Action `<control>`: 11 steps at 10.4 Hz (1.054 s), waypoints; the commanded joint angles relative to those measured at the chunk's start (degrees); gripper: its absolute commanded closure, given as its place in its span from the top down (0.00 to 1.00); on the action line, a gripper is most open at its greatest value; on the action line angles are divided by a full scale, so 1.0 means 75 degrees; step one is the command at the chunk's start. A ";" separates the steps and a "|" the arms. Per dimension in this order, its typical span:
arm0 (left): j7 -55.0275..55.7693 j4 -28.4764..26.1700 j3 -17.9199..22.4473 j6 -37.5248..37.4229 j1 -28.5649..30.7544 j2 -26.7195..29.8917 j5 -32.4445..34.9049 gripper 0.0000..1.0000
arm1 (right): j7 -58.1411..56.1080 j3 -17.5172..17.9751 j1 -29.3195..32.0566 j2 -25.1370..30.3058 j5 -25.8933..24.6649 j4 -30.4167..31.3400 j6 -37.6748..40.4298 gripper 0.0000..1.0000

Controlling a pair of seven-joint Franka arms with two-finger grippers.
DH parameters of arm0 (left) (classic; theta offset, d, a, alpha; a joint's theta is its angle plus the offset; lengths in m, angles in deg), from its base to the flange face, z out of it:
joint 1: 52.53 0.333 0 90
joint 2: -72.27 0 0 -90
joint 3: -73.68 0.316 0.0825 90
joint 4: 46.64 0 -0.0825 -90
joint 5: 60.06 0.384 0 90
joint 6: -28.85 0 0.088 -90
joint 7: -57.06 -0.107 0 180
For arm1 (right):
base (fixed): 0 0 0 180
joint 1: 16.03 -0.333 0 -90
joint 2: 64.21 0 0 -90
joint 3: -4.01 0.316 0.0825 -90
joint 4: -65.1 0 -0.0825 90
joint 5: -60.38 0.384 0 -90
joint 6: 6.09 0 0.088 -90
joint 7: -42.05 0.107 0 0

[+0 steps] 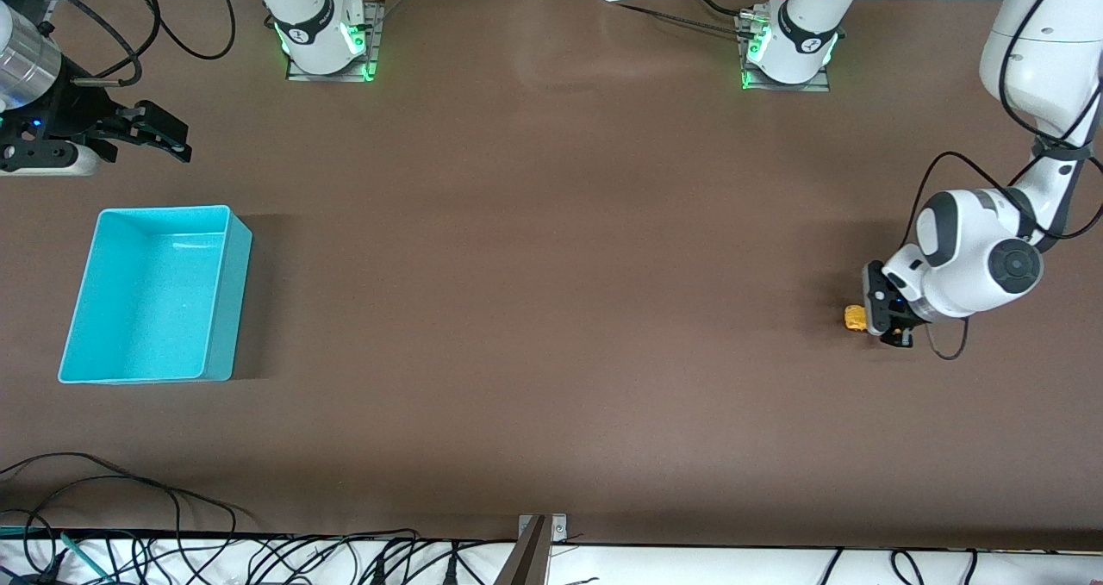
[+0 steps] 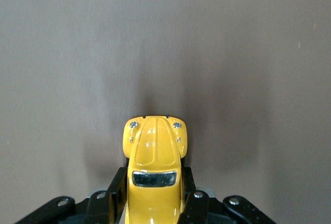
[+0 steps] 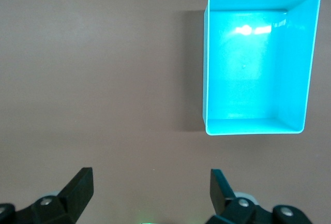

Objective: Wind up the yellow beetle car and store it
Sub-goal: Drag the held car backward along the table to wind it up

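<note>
The yellow beetle car (image 1: 854,318) rests on the brown table at the left arm's end. In the left wrist view the yellow beetle car (image 2: 155,167) sits between the black fingers (image 2: 115,195), which press on its sides, nose pointing away. My left gripper (image 1: 872,320) is shut on the car, low at the table. The teal bin (image 1: 220,301) stands empty at the right arm's end and shows in the right wrist view (image 3: 207,79). My right gripper (image 1: 159,135) is open and empty, waiting above the table, farther from the front camera than the bin.
The brown table (image 1: 551,309) stretches between car and bin. Arm bases (image 1: 327,42) stand along the edge farthest from the front camera. Cables (image 1: 129,516) lie along the table's near edge.
</note>
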 commanded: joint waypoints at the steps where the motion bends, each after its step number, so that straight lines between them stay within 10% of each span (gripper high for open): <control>1: -0.0391 0.0216 -0.0028 -0.0027 0.0353 -0.0454 0.0313 0.04 | 0.0065 0.0005 -0.0020 0.0087 -0.0037 0.0109 -0.0061 1.00; 11: -0.0580 0.0404 0.0007 -0.0027 0.0706 -0.0513 0.0314 0.04 | 0.0065 0.0016 -0.0020 0.0064 -0.0048 0.0109 -0.0073 1.00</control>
